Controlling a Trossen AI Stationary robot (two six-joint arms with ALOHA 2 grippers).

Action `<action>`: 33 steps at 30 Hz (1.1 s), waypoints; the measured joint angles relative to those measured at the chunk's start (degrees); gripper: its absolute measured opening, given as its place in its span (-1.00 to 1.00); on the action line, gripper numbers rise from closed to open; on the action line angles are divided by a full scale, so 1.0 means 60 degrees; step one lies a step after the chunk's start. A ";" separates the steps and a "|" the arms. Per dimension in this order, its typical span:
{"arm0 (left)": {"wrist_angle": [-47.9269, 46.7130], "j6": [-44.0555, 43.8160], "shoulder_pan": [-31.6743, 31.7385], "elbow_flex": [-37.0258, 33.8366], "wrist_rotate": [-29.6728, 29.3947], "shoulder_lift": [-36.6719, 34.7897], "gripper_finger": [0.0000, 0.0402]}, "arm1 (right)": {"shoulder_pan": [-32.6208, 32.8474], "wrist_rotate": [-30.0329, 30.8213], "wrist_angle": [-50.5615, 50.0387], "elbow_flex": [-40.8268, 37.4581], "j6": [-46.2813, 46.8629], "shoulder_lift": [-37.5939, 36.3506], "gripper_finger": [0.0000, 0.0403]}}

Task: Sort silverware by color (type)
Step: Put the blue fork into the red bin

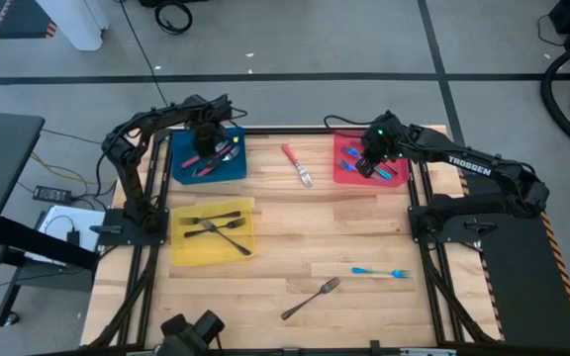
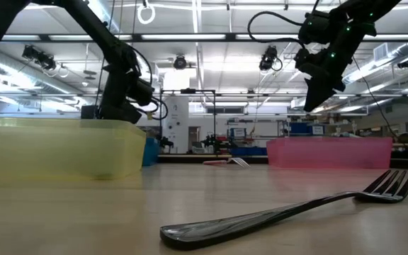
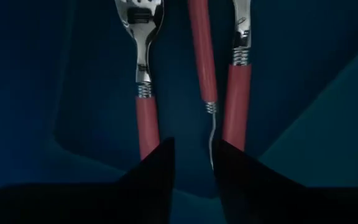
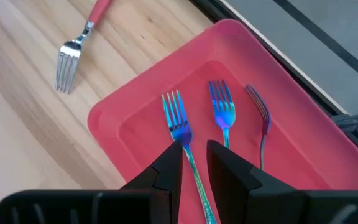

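The forks (image 1: 307, 298) look light, stiff and slippery, best pinched mid-handle; the left gripper (image 3: 193, 155) is opening at the forks in the blue tray, the right gripper (image 4: 193, 163) straddles a blue fork (image 4: 180, 127), grip unclear.

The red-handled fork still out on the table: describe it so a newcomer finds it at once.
Start at the far edge of the wooden table, in the gap between the blue tray and the red tray. The red-handled fork lies there on bare wood, silver head toward the near side. The other two loose forks, one blue and one dark, lie near the front edge.
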 joint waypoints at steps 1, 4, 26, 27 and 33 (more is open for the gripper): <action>-0.0143 -0.0098 -0.0059 0.0095 0.0005 0.0000 -0.46 | 0.0000 -0.0038 -0.0022 0.0000 -0.0035 0.0000 -0.59; -0.0643 -0.0560 -0.0360 0.0551 0.0003 0.0000 -0.45 | -0.0003 -0.0521 -0.0015 0.0000 -0.0508 0.0000 -0.59; -0.1181 -0.1038 -0.4734 0.4456 0.0017 -0.0022 -0.44 | 0.3136 -0.2900 -0.4128 0.0000 0.1655 0.0000 -0.26; -0.1186 -0.1042 -0.4887 0.4456 0.0017 -0.0022 -0.44 | 0.3478 -0.2900 -0.4267 0.0000 0.1855 0.0000 -0.26; -0.1246 -0.1120 -0.5648 0.4456 0.0017 -0.0022 -0.44 | 0.5711 -0.2674 -0.4274 -0.0024 0.3434 -0.0001 -0.26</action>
